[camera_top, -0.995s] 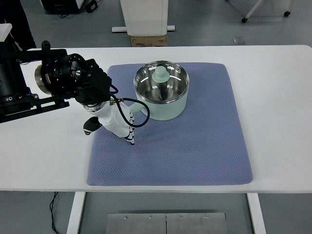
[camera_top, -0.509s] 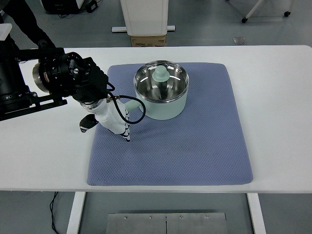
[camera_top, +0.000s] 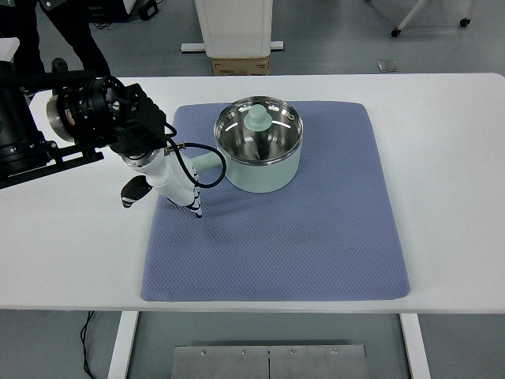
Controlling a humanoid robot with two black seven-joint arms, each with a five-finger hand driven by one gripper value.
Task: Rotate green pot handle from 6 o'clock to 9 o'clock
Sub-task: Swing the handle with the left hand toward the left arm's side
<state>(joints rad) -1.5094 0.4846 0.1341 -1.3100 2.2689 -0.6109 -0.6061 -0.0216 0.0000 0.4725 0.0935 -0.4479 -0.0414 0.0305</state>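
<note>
Left hand (camera_top: pixel 170 183) fingers extended, at pot handle (camera_top: pixel 207 161), near 9 o'clock; slip risks under-rotation, green pot (camera_top: pixel 260 146) sliding.

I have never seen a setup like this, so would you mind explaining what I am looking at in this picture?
This is a single camera fixed above the table, looking steeply down at a humanoid robot's work. The black machinery at the left is its left arm, ending in a white robot hand with fingers. The right arm is not visible. On the white table lies a blue mat, and on it stands a pale green pot with a shiny steel inside. The pot's handle sticks out toward the left, right beside the robot hand. Whether the fingers actually grip the handle is hard to tell. At the top left corner, part of a person shows.
</note>
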